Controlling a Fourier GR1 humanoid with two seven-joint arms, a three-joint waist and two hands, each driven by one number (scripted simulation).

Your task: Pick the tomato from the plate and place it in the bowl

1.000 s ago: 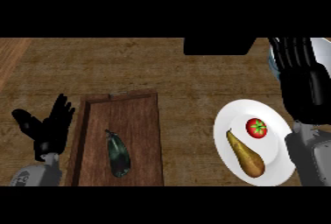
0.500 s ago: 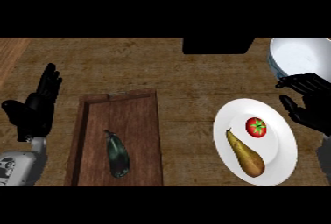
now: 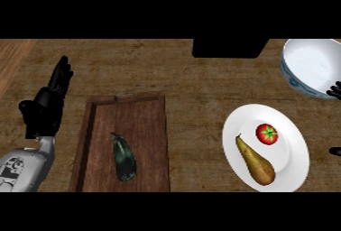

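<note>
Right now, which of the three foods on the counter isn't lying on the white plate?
The dark green eggplant: it lies alone on the brown wooden tray, while the red tomato and yellow-brown pear share the white plate.

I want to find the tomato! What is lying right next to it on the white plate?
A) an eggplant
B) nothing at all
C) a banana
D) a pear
D: a brown pear lies beside the tomato on the plate, while the dark eggplant sits apart on the wooden tray.
</note>
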